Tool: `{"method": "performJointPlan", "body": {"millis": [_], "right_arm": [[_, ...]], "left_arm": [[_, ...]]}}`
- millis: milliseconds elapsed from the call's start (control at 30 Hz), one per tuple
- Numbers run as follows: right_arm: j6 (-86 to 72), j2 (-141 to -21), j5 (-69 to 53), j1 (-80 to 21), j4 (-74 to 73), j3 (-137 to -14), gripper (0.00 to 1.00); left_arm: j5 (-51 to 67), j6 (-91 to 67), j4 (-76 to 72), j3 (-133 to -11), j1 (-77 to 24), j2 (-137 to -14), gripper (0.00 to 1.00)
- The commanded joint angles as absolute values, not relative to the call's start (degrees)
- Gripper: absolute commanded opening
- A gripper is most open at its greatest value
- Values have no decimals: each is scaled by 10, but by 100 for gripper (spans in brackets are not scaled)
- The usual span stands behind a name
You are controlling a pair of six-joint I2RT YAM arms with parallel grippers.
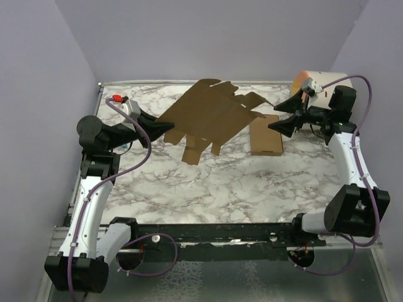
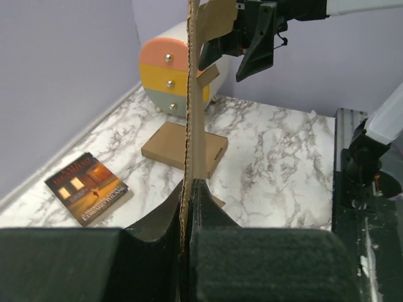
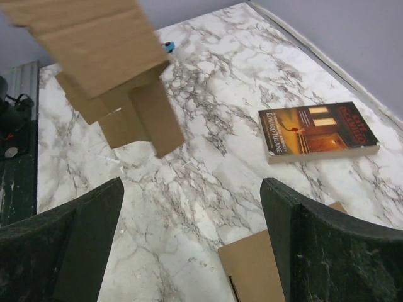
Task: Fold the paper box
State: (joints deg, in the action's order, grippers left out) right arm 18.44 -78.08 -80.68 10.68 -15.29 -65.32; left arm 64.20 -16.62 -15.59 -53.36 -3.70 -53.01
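Observation:
The paper box point(image 1: 208, 113) is a wide flat die-cut brown cardboard sheet with flaps and tabs, held up over the far middle of the marble table. My left gripper point(image 1: 169, 124) is shut on its left edge. In the left wrist view the sheet point(image 2: 194, 94) stands edge-on, pinched between the jaws of that gripper point(image 2: 189, 185). My right gripper point(image 1: 275, 117) is open at the sheet's right end and does not touch it. In the right wrist view the sheet point(image 3: 94, 44) hangs at the upper left, beyond the open, empty right gripper point(image 3: 192, 184).
A smaller slim brown carton point(image 1: 265, 135) lies flat on the table below my right gripper. A dark picture-cover book point(image 3: 318, 129) lies on the table under the sheet. A small pastel drawer unit point(image 1: 315, 82) stands at the far right corner. Purple walls enclose the table.

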Motion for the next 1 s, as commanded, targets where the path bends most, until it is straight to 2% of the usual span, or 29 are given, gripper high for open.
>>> {"method": "performJointPlan", "body": {"millis": [0,267,433,500,967], "right_arm": [[95,-772,-754,115,-102,-691,91],[85,-764,-769,123,-112,-717,81],[35,-775,-833,123,-67,-702,66],[9,-782,-872,117,-36,-690,63],[34,-756,-937,84,-36,-645,64]], "left_arm": [[651,-76,-170,-546,-33,-503,0],[688,-20,-172,-559,-33,-507,0],[725,-58,-232,-551,-33,-516,0],[734,-77,-268,-545,-33,-519,0],[747,-107,-305,-553,-33,-540,0]]}}
